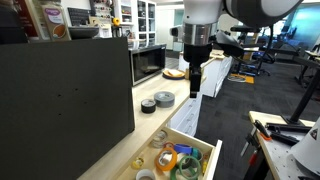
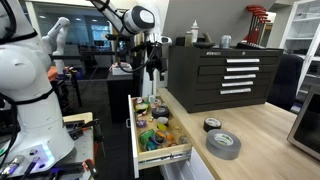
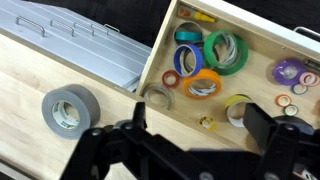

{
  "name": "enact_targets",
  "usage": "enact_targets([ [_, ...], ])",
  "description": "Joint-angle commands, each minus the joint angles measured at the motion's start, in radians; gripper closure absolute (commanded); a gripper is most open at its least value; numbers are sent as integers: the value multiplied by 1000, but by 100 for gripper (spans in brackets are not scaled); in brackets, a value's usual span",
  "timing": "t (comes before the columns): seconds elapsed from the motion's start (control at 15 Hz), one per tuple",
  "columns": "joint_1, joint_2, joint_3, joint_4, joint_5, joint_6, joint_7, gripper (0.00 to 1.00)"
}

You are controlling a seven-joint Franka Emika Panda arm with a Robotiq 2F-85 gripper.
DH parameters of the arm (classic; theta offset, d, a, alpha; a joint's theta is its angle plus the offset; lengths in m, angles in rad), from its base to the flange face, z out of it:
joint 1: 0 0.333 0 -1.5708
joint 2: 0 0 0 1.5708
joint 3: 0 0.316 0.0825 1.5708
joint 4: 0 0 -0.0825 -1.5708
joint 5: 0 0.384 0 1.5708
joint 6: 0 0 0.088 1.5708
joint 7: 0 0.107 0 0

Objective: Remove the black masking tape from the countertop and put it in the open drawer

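The black masking tape (image 1: 148, 106) lies flat on the beige countertop (image 1: 133, 135), beside a wider grey roll (image 1: 164, 98). Both exterior views show it (image 2: 212, 124); the wrist view does not. The open drawer (image 1: 193, 134) is pulled out from under the countertop and holds several coloured tape rolls (image 3: 225, 52). It also shows in an exterior view (image 2: 165, 157). My gripper (image 1: 195, 75) hangs high above the drawer and the counter edge, well away from the black tape. In the wrist view my gripper (image 3: 200, 125) is open and empty, over the drawer's edge (image 3: 158, 55).
The grey roll (image 3: 70, 108) lies on the countertop (image 3: 35, 70) near the drawer. A black tool chest (image 2: 222, 70) stands on the counter close by, and a microwave (image 1: 148, 64) stands farther along it. A white robot (image 2: 30, 90) stands beside the drawer.
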Motion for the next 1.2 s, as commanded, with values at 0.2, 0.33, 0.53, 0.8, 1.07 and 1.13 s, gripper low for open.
enact_targets([
  [0.2,-49,155,-51,61,-169,113,55,0],
  [0.33,-52,219,-71,87,-208,162,59,0],
  [0.53,-49,304,-108,123,-234,245,28,0],
  [0.8,-48,379,-139,152,-209,364,-70,0],
  [1.07,-30,383,-154,151,-200,354,-55,0],
  [1.13,-30,384,-155,156,-200,354,-58,0],
])
